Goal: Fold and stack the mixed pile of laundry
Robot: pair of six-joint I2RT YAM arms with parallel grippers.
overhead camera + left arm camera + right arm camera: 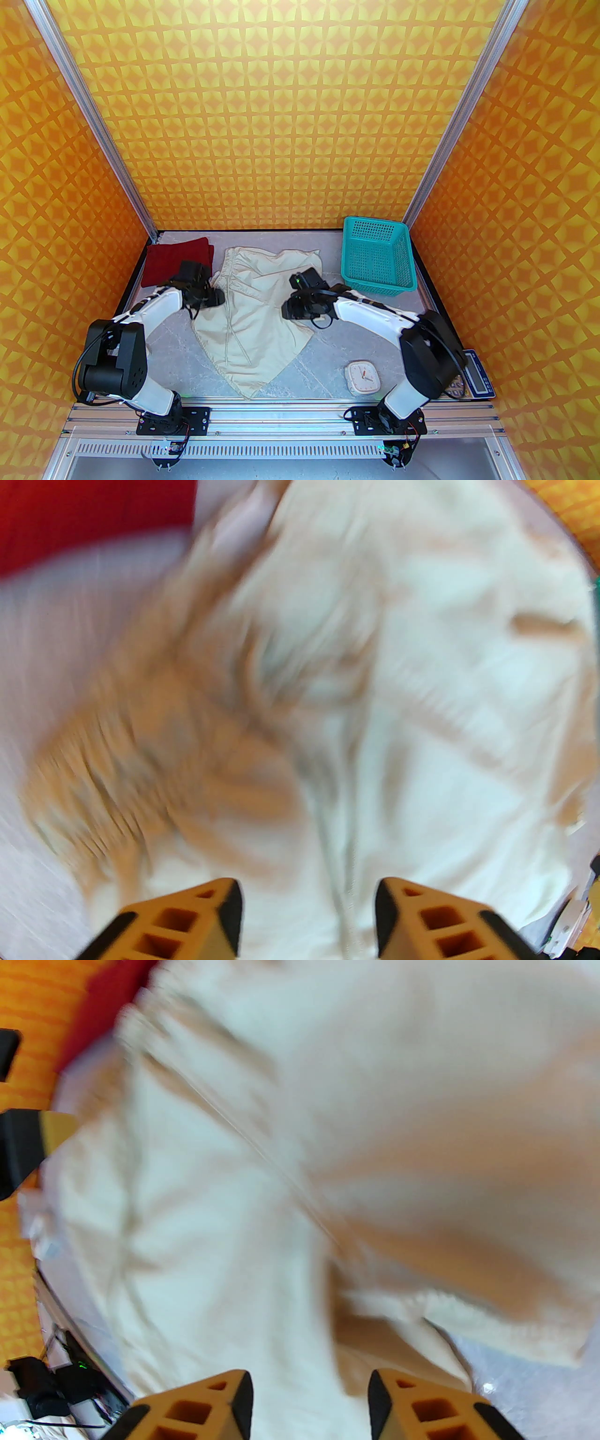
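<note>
Cream shorts [253,328], frame centre: seem soft, light, limp; best take hold at outer edges. Fingers apart, holding nothing: left end effector [214,296], right end effector [289,309].

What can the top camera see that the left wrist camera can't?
The top camera adds the little clock near the right arm's base and the calculator at the table's right edge. The left wrist camera gives a blurry close-up of the left hand, open over the cloth. Both have the cream shorts and the red shirt.
</note>
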